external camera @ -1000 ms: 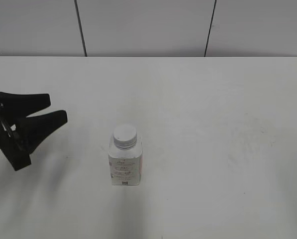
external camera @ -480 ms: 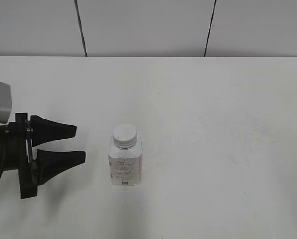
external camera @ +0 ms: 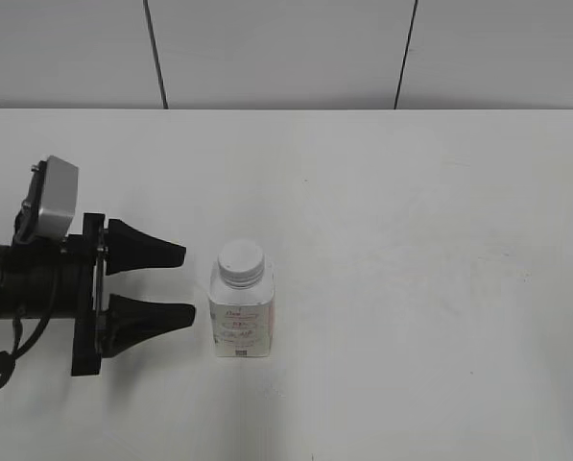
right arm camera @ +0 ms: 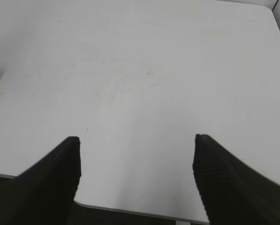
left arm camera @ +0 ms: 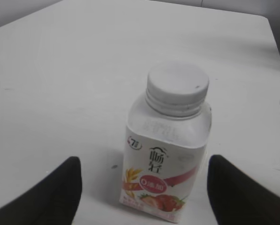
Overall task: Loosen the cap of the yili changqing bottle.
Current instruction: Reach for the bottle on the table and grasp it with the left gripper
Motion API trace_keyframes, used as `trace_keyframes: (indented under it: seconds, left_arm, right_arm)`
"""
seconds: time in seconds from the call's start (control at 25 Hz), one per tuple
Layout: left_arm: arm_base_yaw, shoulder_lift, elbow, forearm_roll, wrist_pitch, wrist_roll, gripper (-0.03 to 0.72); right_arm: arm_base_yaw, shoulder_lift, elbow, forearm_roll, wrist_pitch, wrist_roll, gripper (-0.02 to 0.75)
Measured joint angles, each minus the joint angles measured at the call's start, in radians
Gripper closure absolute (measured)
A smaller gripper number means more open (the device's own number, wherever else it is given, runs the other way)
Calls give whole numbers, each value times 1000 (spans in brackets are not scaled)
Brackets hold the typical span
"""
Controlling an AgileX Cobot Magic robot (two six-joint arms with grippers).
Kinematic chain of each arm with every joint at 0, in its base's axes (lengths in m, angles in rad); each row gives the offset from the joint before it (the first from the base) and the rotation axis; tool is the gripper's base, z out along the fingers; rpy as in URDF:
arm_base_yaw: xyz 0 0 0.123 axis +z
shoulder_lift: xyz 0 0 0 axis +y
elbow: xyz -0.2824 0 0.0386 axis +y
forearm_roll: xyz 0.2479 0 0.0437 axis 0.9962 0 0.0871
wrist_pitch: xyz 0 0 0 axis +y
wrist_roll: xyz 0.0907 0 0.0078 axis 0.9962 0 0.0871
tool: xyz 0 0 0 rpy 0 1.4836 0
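The cap [external camera: 241, 260] sat fully seated on the neck of the yili changqing bottle [external camera: 241, 317], and nothing showed it had been turned; the loosening itself was judged to be wholly ahead. The bottle stood upright on the white tabletop [external camera: 411, 240], its long axis vertical and the cap pointing straight up, with the printed strawberry label facing the left end effector [external camera: 185, 284].

That left end effector lay level and low, just beside the bottle and directly to the left of it, fingers spread apart and aimed at the bottle's body. Its tips stopped short of the plastic without touching. In the left wrist view the bottle [left arm camera: 165, 154] stood centred between the two dark fingers [left arm camera: 60, 187], so the approach looked lined up for a grasp on the body.

The right end effector [right arm camera: 135, 145] was also spread open, holding nothing, over bare tabletop [right arm camera: 140, 70], well apart from the bottle and outside the exterior view. Steadying the body, gripping the cap and twisting all remained, by this reading.
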Motion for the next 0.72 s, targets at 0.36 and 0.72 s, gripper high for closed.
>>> trace_keyframes:
  seconds: [0.36, 0.72]
  left_arm:
    - [-16, 80, -36, 3, -3, 0, 67]
    - [-85, 169, -156, 12, -3, 0, 77]
  right_arm:
    - [0, 0, 0, 0, 0, 0, 150]
    - [0, 0, 0, 0, 0, 0, 150]
